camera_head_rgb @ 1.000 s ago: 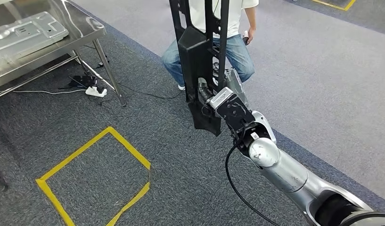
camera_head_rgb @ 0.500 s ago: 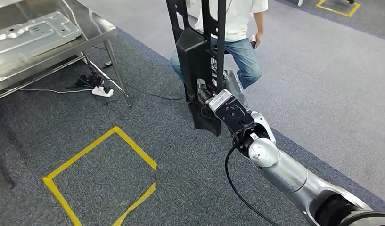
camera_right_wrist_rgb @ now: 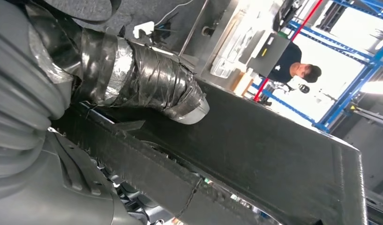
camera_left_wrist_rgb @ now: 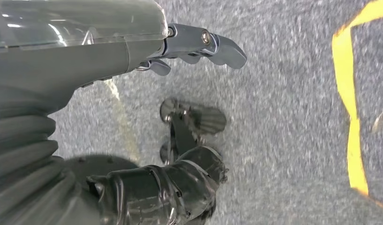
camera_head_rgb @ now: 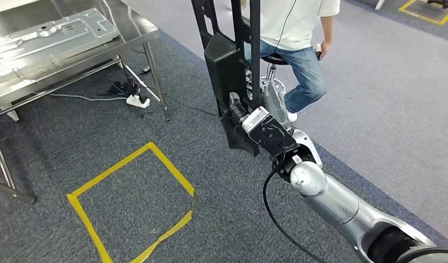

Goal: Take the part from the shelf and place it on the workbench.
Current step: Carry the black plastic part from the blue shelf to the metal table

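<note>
Right hand (camera_head_rgb: 244,115): fingers (camera_right_wrist_rgb: 180,101) wrapped around the long black plastic part (camera_head_rgb: 228,66), holding it upright at the frame's centre top.
Left hand (camera_left_wrist_rgb: 147,56): fingers apart, holding nothing, above grey carpet (camera_left_wrist_rgb: 283,122).
Counter (camera_head_rgb: 131,34): upper left, steel, carrying a stamped metal panel (camera_head_rgb: 57,33).
Person (camera_head_rgb: 298,33): seated behind the part.
Floor: yellow tape square (camera_head_rgb: 131,203), lower left.

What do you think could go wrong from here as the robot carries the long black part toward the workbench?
The black part stands tall and upright while the right hand grips it near its lower end, so it might tip or slip. A seated person is right behind it and could be struck if it swings. A metal panel already lies on the workbench, so setting the part down could knock against it.
</note>
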`<action>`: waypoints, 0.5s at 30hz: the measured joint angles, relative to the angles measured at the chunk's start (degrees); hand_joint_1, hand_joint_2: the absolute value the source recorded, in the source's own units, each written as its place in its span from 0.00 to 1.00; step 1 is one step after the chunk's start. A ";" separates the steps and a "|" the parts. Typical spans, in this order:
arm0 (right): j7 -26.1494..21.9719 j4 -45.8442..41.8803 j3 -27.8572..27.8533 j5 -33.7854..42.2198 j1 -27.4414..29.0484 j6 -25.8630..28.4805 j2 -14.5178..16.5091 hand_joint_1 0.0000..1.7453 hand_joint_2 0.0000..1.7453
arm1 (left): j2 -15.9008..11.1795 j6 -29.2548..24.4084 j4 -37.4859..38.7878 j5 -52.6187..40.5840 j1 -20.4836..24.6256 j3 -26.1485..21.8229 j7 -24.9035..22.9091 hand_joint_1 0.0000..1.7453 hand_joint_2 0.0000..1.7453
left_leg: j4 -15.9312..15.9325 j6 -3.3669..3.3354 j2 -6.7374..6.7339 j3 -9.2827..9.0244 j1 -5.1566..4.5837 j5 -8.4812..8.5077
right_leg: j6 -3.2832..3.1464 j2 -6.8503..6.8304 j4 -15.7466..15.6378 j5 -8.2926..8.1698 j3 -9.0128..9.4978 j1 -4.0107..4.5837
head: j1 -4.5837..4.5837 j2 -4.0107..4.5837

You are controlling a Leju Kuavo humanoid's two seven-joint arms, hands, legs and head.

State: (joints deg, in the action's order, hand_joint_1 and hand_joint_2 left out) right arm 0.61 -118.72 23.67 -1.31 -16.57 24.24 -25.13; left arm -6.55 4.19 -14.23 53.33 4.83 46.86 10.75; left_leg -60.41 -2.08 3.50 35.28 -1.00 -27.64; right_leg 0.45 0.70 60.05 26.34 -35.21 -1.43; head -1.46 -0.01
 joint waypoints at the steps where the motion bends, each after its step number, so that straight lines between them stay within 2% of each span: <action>1: 0.04 -0.04 -0.01 -0.02 -0.02 -0.01 0.00 1.00 1.00 | 0.02 -0.03 0.00 0.10 0.03 0.03 0.03 0.00 1.00 | -1.61 0.44 -0.73 0.75 0.07 -0.96 | -0.23 -0.41 -0.24 -0.04 0.22 -0.19 | 0.04 0.00; 3: 0.13 -0.11 -0.04 -0.05 0.00 -0.06 -0.01 1.00 1.00 | 0.06 -0.03 0.00 0.27 0.19 0.22 0.08 0.00 1.00 | -7.96 1.39 -2.35 3.95 0.55 -4.01 | -0.50 -1.28 -0.37 0.08 0.50 -0.28 | 0.12 0.01; 4: 0.17 -0.14 -0.05 -0.05 0.02 -0.10 -0.01 1.00 1.00 | 0.06 -0.04 0.00 0.31 0.26 0.39 0.10 0.00 1.00 | -11.45 1.73 -2.71 5.85 0.86 -5.27 | -0.58 -1.73 -0.35 0.17 0.54 -0.29 | 0.11 0.01; 5: 0.20 -0.14 -0.06 -0.05 0.05 -0.14 -0.01 1.00 1.00 | 0.06 -0.04 0.00 0.33 0.25 0.54 0.11 0.00 1.00 | -13.85 1.98 -2.95 7.27 1.12 -5.75 | -0.58 -2.17 -0.34 0.27 0.60 -0.32 | 0.11 0.01; 6: 0.22 -0.14 -0.06 -0.05 0.08 -0.17 -0.01 1.00 1.00 | 0.05 -0.04 0.00 0.36 0.17 0.65 0.13 0.00 1.00 | -14.12 2.15 -3.11 7.65 1.31 -5.08 | -0.53 -2.60 -0.33 0.38 0.70 -0.36 | 0.12 0.01; 7: 0.23 -0.14 -0.06 -0.05 0.10 -0.20 -0.01 1.00 1.00 | 0.05 -0.04 0.00 0.38 0.09 0.69 0.16 0.00 1.00 | -12.10 2.22 -3.35 6.85 1.45 -3.38 | -0.42 -3.06 -0.32 0.53 0.88 -0.42 | 0.13 0.01; 8: 0.24 -0.14 -0.06 -0.05 0.10 -0.20 -0.01 1.00 1.00 | 0.04 -0.05 0.00 0.40 0.04 0.70 0.19 0.00 1.00 | -8.31 2.17 -3.90 5.06 1.53 -1.12 | -0.26 -3.51 -0.32 0.70 1.14 -0.46 | 0.12 0.01; 10: 0.26 -0.17 -0.06 -0.06 0.05 -0.21 -0.01 1.00 1.00 | 0.02 -0.07 0.00 0.42 0.15 0.73 0.27 0.00 1.00 | -1.10 1.75 -5.57 1.56 1.11 1.53 | 0.18 -4.43 -0.39 1.04 1.62 -0.34 | 0.11 0.01; 11: 0.35 -0.21 -0.06 -0.09 0.01 -0.24 -0.01 1.00 1.00 | 0.02 -0.10 0.00 0.42 0.27 0.78 0.33 0.00 1.00 | 0.68 1.42 -6.03 0.71 0.83 1.83 | 0.48 -4.84 -0.47 1.16 1.77 -0.24 | 0.09 0.01; 12: 0.53 -0.26 -0.06 -0.14 -0.02 -0.33 -0.01 1.00 1.00 | 0.02 -0.14 0.00 0.42 0.35 0.82 0.41 0.00 1.00 | 1.17 1.11 -6.03 0.55 0.55 1.59 | 0.79 -5.23 -0.60 1.22 1.88 -0.14 | 0.08 0.01; 14: 1.46 -0.30 -0.06 -0.28 -0.11 -0.78 -0.02 1.00 1.00 | 0.00 -0.25 0.00 0.56 0.24 0.90 0.62 0.00 1.00 | 1.59 0.38 -5.04 0.36 0.61 1.82 | 1.54 -5.62 -0.85 1.36 2.15 -0.15 | 0.02 0.00; 15: 2.14 -0.29 -0.06 -0.34 -0.15 -1.08 -0.06 1.00 1.00 | 0.00 -0.33 0.00 0.69 0.13 0.91 0.76 0.00 1.00 | 2.02 0.04 -4.68 0.05 0.72 1.99 | 1.81 -5.06 -0.48 1.76 2.14 -0.20 | -0.02 0.00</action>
State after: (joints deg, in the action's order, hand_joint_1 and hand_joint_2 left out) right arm 2.76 -119.01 23.61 -1.65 -16.73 23.16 -25.19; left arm -6.55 3.86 -14.23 54.02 4.96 47.77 11.52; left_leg -58.39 -2.04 -1.19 35.33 -0.28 -25.65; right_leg 2.26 -4.36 59.57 28.10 -33.07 -1.62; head -1.49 -0.01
